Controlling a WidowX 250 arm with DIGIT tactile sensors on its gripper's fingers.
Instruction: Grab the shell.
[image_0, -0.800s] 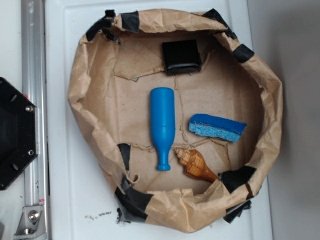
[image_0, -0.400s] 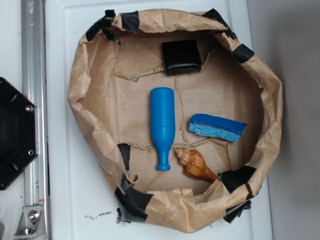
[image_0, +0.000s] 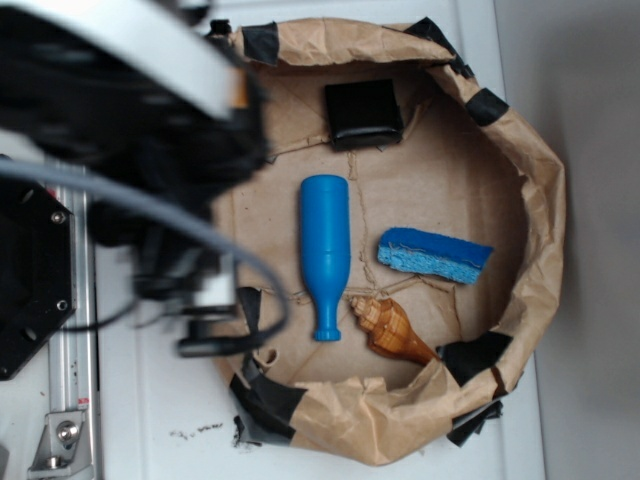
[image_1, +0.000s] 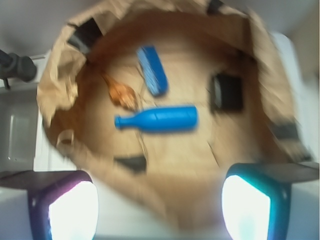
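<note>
The shell (image_0: 388, 328) is a small glossy orange-brown conch. It lies on the floor of a brown paper-lined bin (image_0: 545, 230), near the front rim, just right of the blue bottle's neck. In the wrist view the shell (image_1: 120, 92) is blurred, at the upper left above the bottle. My gripper (image_0: 200, 310) is a blurred dark mass over the bin's left rim, well left of the shell. In the wrist view my gripper (image_1: 160, 210) is open, its two fingers far apart with nothing between them.
A blue bottle (image_0: 326, 255) lies lengthwise in the bin's middle. A blue sponge (image_0: 435, 255) lies to its right and a black square block (image_0: 363, 113) at the back. The bin walls are crumpled and taped. A black base (image_0: 30, 270) and a metal rail (image_0: 70, 400) stand at the left.
My arm and gripper have swung into view from the upper left and now hang over the bin's left rim. The shell, bottle, sponge and block have not moved.
</note>
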